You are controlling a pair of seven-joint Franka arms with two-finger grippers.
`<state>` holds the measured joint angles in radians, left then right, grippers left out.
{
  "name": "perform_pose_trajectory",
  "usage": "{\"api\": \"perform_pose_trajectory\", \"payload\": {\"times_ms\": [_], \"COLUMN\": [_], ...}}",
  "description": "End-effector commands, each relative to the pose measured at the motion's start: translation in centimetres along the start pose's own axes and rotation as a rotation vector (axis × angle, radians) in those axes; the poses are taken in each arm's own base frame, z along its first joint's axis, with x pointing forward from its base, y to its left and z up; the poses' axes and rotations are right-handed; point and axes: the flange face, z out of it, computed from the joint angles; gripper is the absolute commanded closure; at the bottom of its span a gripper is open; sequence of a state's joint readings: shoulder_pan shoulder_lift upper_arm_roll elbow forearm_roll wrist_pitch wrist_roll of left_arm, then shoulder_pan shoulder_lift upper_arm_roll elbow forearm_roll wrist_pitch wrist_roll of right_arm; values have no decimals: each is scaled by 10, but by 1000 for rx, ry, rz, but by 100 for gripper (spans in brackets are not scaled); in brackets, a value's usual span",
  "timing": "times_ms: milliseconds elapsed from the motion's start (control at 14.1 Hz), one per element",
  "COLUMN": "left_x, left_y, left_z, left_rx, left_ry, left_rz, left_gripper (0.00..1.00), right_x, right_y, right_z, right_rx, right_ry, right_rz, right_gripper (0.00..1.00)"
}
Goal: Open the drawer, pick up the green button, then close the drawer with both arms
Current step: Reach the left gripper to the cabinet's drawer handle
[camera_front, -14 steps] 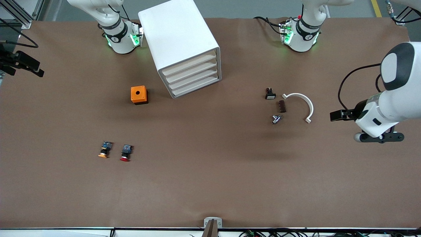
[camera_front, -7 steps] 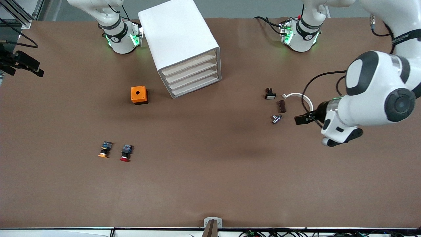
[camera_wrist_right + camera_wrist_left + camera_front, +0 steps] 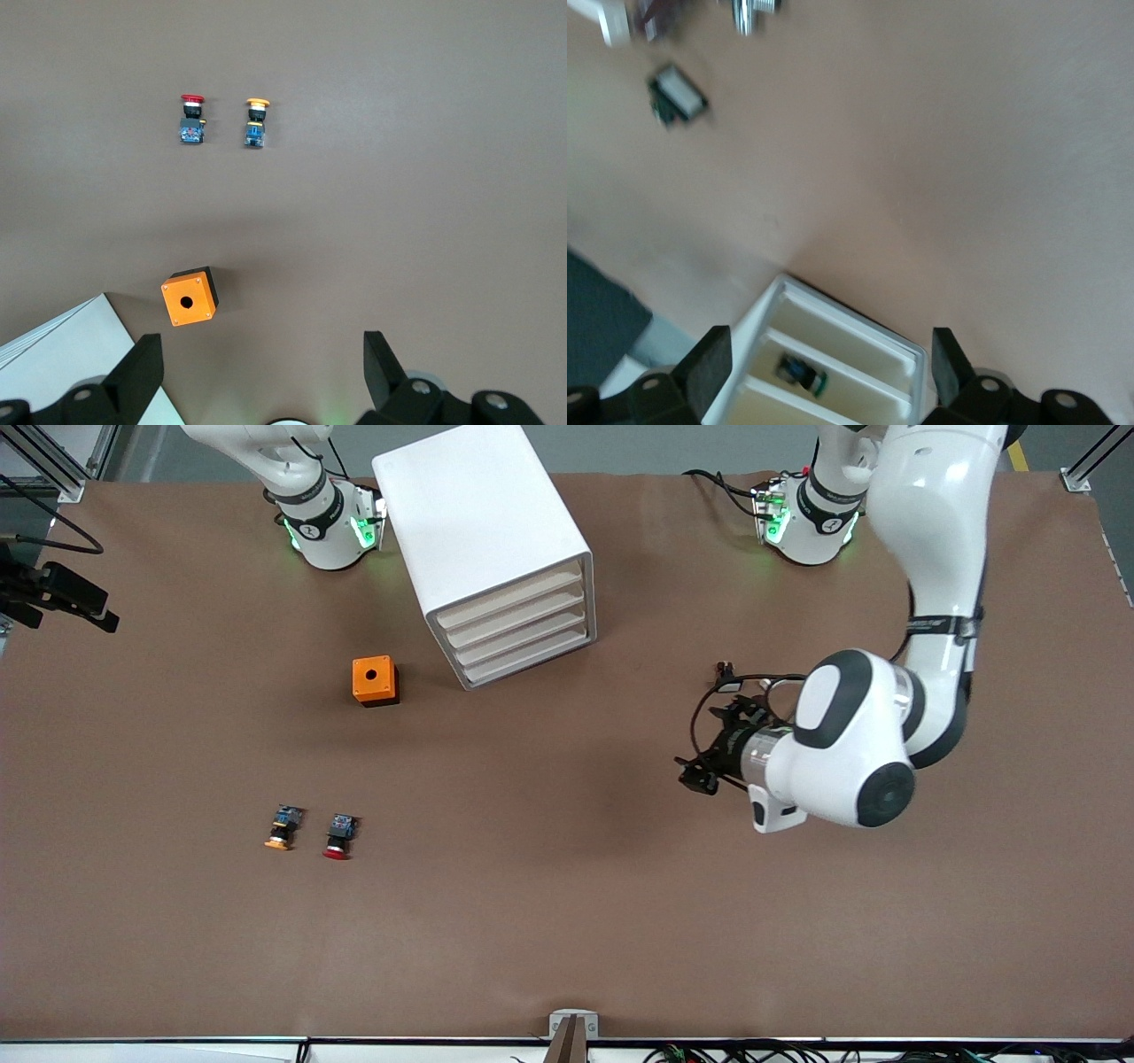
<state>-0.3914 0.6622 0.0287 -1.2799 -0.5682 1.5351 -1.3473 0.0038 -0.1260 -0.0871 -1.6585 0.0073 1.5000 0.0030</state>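
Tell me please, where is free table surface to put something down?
Free: the wide strip nearer the front camera than the red-capped button, and the middle between the orange box and the left gripper. Crowded: the small parts beside that gripper.

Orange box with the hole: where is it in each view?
Front view: orange box beside the white cabinet, toward the right arm's end.
Right wrist view: orange box just off the cabinet's corner.
Left wrist view: not in it.
Shared landmark: the cabinet, in all three.
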Motion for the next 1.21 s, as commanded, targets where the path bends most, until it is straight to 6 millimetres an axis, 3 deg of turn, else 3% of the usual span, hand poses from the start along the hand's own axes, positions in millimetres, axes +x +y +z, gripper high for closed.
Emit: {"api": "perform_pose_trajectory", "payload": {"times_ms": [0,356,498,783,854,996,1138], "left_x": [-4,-10,-24,-45,-40,-34,-38], "left_y": [20,49,53,55,55,55,52], "left_z": [34,116,153,205,217,238,253], "left_rx": [48,193,276,395,421,470,501], "left_ry": [-117,-286,-295,-287,-282,-291,-288], "left_rz": [-228,-567,-660,-781,-820,-886,-899], "left_gripper": [1,1,1,1,1,14,33], "right_x": [-4,-4,-4,-4,-4,-4,-4], "right_y": [0,0,0,0,0,0,0], "right_z": [-4,-4,-4,-3,-3,-3,-3], "right_rx": [-4,-4,-4,-4,-3,-3,-3], "right_ry": [3,3,3,0,0,-1,-1], "right_rz": [12,12,12,12,12,12,12], "right_gripper": [0,0,0,0,0,0,0]}}
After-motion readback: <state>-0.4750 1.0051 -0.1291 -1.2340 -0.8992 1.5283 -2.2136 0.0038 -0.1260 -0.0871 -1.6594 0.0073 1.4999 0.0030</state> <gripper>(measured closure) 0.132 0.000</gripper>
